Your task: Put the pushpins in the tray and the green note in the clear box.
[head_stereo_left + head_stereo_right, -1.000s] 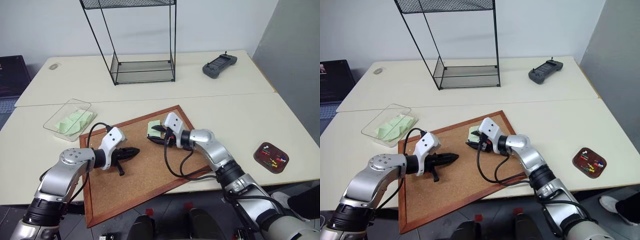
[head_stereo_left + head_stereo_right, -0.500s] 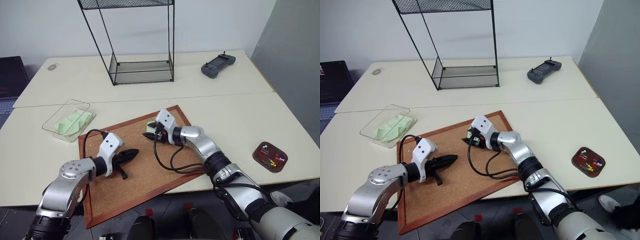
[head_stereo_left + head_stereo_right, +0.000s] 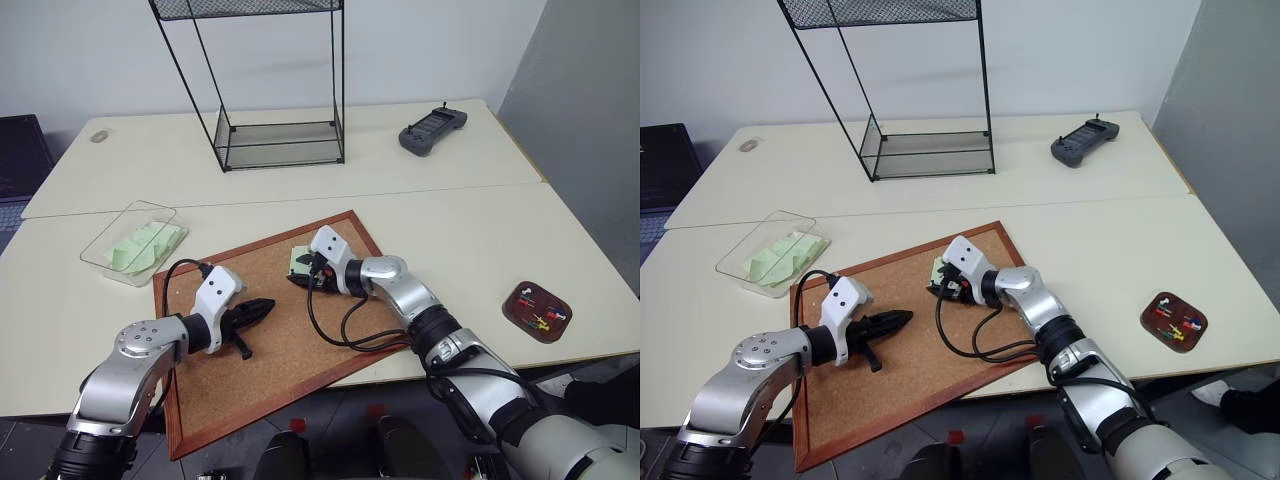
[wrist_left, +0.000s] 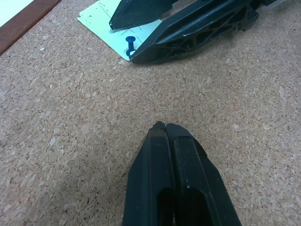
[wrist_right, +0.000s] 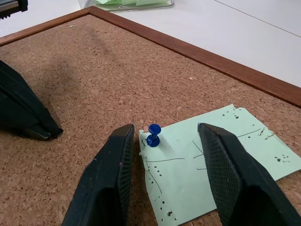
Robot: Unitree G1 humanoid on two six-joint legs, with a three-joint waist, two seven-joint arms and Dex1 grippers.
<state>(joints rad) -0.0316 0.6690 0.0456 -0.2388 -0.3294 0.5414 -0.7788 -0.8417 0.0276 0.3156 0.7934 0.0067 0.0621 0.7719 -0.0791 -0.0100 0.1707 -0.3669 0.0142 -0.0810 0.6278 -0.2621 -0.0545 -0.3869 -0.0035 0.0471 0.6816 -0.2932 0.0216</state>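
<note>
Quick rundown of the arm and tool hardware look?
Both arms have silver-grey metallic shells with black joints. A white wrist block sits behind each black two-finger tool: left tool, right tool. The fingers are tapered and ribbed. A loose black cable loops from the right wrist.

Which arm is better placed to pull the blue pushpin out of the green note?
Right: the right claw is open with the blue pushpin between its fingers, over the green note. The left claw is shut, farther away.

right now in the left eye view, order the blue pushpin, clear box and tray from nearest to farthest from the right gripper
1. Blue pushpin, between the open fingers of the right gripper, in the green note.
2. Clear box, to its left.
3. Tray, far right.
</note>
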